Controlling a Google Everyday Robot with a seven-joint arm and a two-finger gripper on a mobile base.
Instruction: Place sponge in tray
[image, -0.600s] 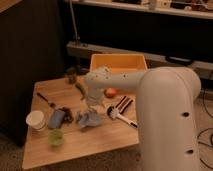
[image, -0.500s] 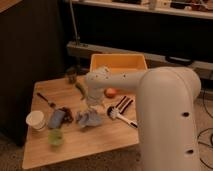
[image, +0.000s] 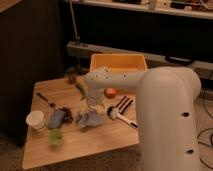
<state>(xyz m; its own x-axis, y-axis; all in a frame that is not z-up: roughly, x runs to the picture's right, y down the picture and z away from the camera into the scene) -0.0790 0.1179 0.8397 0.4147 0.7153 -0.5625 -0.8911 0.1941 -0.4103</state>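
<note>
A flat blue sponge (image: 56, 118) lies on the wooden table (image: 95, 142) at the left, next to a dark lump. The yellow tray (image: 118, 63) stands at the table's back edge. My gripper (image: 92, 106) hangs from the white arm over the middle of the table. It is just above a crumpled blue-grey item (image: 90, 119), to the right of the sponge and in front of the tray. The arm's large white body (image: 165, 115) hides the table's right side.
A white cup (image: 36, 120) and a green cup (image: 55, 137) stand at the front left. A spoon (image: 47, 100), a dark jar (image: 71, 76), an orange fruit (image: 110, 92) and a white-handled brush (image: 121, 111) are also on the table. A dark cabinet stands at the left.
</note>
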